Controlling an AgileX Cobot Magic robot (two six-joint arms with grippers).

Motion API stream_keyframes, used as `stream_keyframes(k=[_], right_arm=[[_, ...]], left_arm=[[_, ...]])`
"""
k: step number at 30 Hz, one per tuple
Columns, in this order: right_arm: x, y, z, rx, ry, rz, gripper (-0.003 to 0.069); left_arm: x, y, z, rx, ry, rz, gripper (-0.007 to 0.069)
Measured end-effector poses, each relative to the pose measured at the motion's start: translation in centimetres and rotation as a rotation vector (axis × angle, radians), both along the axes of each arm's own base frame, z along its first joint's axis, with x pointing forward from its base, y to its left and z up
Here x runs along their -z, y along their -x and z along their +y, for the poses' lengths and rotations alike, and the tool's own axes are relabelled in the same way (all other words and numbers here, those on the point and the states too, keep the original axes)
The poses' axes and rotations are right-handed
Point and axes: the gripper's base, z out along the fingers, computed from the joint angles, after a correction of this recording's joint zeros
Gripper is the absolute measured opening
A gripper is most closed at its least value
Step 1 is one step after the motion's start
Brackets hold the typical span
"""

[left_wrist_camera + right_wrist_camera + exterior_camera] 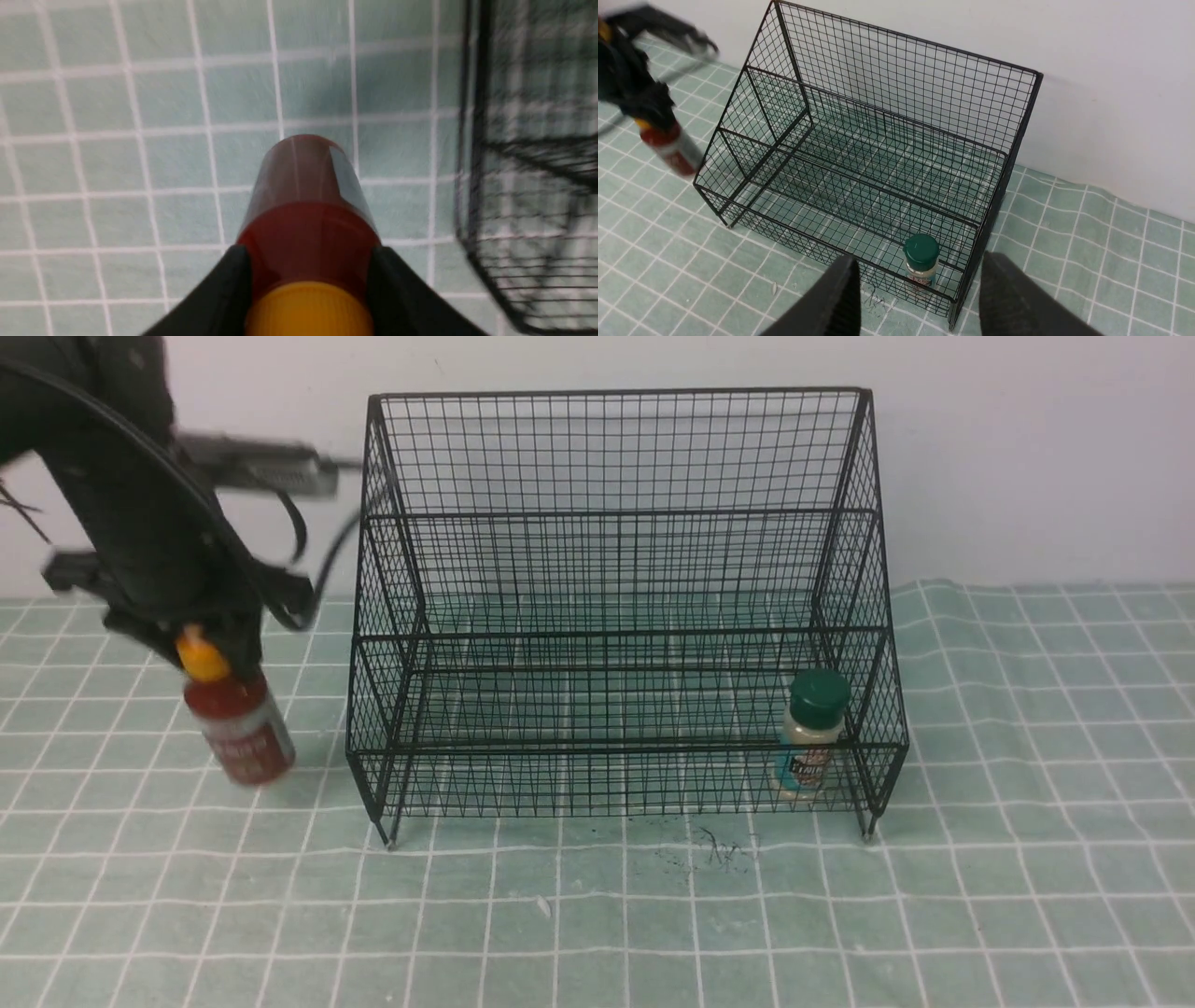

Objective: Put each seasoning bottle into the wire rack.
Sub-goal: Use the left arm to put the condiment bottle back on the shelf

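the sauce bottle [238, 728] hangs tilted just left of the rack [616, 457], above the checked cloth [1027, 803], with the left gripper [308, 254] clamped on its neck. the shaker jar [808, 735] stands in the rack's lowest front tier, at the right end. the right gripper [920, 268] has its 2 jaws apart and empty.

The black left arm [131, 523] reached down from the upper left, blurred. Its black left gripper [210, 649] was clamped on the neck of the dark-red sauce bottle with orange-yellow cap [238, 728], holding it tilted. The black right gripper [920, 270] hung with jaws spread apart and empty.
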Motion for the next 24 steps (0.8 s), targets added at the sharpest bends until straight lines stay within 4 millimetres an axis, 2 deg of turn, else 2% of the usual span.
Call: stream_keyframes(k=[2,4,5,9,12,16,17,18,20,24], right_arm=[[0.0,0.0,0.0,0.000,0.000,0.000,0.0328],[0.0,0.0,0.0,0.000,0.000,0.000,0.0328],[0.0,0.0,0.0,0.001,-0.001,0.001,0.0328],[0.0,0.0,0.0,0.002,-0.004,0.002,0.0328],[0.0,0.0,0.0,0.003,-0.005,0.002,0.0328],[0.0,0.0,0.0,0.003,-0.005,0.002,0.0328],[0.0,0.0,0.0,0.003,-0.005,0.002,0.0328],[0.0,0.0,0.0,0.003,-0.005,0.002,0.0328],[0.0,0.0,0.0,0.002,-0.004,0.002,0.0328],[0.0,0.0,0.0,0.002,-0.002,0.001,0.0328]], left_arm=[[-3.6,1.4,-0.2,-0.001,0.045,-0.103,0.0281],[-5.8,2.6,-0.4,0.001,0.089,-0.161,0.0281],[-7.6,3.9,-0.7,0.004,0.130,-0.205,0.0281],[-9.1,5.4,-1.4,0.015,0.219,-0.219,0.0281],[-8.9,5.4,-2.3,0.032,0.236,-0.201,0.0281],[-7.2,4.7,-5.6,0.105,0.207,-0.142,0.0281],[-6.9,4.6,-5.7,0.108,0.202,-0.136,0.0281],[-6.1,4.2,-7.0,0.126,0.186,-0.111,0.0281],[-4.7,3.6,-8.2,0.130,0.166,-0.074,0.0281],[-2.5,2.4,-9.2,0.133,0.134,-0.018,0.0281]])
